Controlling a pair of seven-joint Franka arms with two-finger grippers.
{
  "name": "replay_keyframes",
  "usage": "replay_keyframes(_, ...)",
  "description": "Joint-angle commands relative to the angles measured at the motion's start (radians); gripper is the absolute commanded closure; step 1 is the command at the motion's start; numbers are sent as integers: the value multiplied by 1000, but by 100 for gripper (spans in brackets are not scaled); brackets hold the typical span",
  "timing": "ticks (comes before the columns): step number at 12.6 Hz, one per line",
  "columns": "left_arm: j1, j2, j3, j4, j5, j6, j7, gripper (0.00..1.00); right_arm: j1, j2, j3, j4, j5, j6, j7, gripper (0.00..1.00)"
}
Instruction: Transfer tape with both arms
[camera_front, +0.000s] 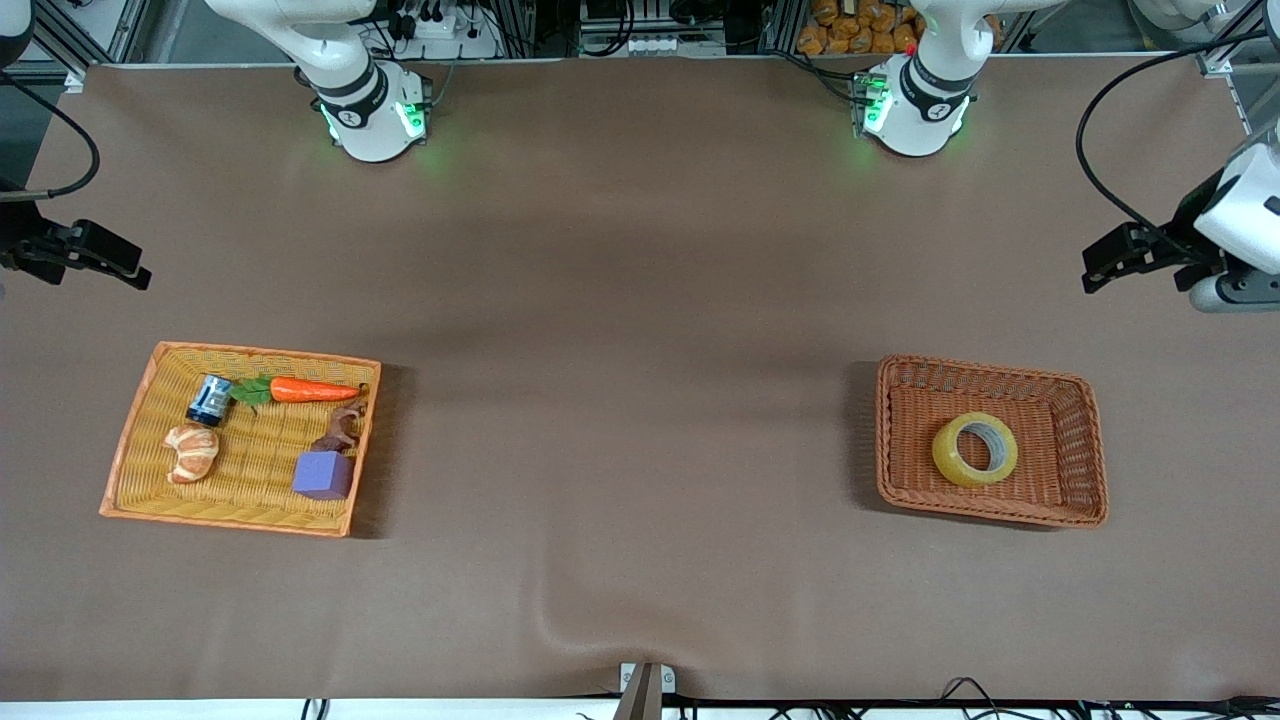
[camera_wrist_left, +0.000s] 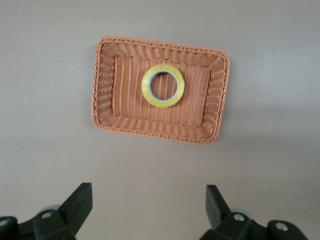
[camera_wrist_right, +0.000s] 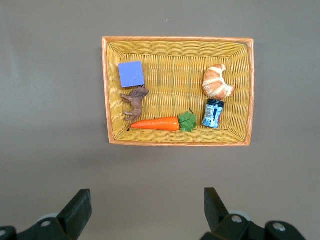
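Note:
The tape (camera_front: 975, 449), a yellowish ring with a grey core, lies flat in a brown wicker basket (camera_front: 985, 366) toward the left arm's end of the table. In the left wrist view the tape (camera_wrist_left: 163, 85) sits mid-basket (camera_wrist_left: 160, 42). My left gripper (camera_front: 1098, 270) is open and empty, high over bare table at the left arm's end, apart from the basket; its own view shows it open too (camera_wrist_left: 149, 200). My right gripper (camera_front: 135, 272) is open and empty, high over bare table at the right arm's end, as its own view shows as well (camera_wrist_right: 148, 202).
A yellow-orange wicker tray (camera_front: 265, 352) toward the right arm's end holds a croissant toy (camera_front: 192, 451), a carrot (camera_front: 312, 390), a blue can (camera_front: 209, 399), a brown figure (camera_front: 343, 428) and a purple block (camera_front: 323, 474). Brown cloth covers the table between basket and tray.

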Motion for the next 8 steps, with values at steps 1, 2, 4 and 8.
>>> replay_keyframes(1,-32,-80,38,-78,-21,-5,-14,0,7,8,-2,19,-7,-13,16,0)
replay_keyframes(2,-46,-82,61,-75,-20,-5,-8,0,7,8,-2,19,-7,-13,16,0)
replay_keyframes(4,-52,-84,69,-67,-18,-22,12,0,7,11,-2,19,-7,-11,16,0)
replay_keyframes(8,-77,-79,79,-43,-20,-43,0,0,7,11,-2,19,-9,-8,16,0)
